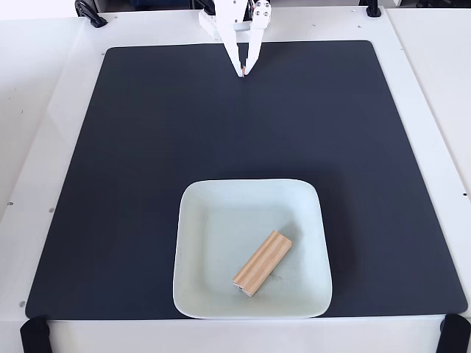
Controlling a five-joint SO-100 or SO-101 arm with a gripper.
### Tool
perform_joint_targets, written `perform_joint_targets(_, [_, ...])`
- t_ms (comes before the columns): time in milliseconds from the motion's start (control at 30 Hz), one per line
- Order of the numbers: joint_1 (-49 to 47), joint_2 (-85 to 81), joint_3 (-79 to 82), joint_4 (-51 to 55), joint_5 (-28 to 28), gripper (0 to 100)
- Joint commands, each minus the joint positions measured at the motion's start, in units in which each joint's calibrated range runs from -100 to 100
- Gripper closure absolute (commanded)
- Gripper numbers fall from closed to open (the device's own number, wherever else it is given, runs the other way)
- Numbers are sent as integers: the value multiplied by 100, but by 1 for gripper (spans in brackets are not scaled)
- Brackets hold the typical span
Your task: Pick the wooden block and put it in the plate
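Black mat (147, 162); wooden block (263, 262) far from pincer (243, 73)

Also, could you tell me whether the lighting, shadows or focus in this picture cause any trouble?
In the fixed view the light is bright and even; the white table looks nearly washed out; the light-tan grooved wooden block casts only a thin shadow on the pale mint square plate; everything looks sharp.

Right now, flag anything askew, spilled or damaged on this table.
Nothing stands out. The wooden block lies diagonally inside the plate, fully within its rim. The plate sits flat on the black mat. The pincer hangs closed and empty at the mat's far edge.
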Motion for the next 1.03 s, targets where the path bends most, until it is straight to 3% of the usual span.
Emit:
perform_joint_targets(0, [-16, -43, 60, 37, 22, 99])
perform_joint_targets(1000, [-106, 25, 60, 55, 27, 99])
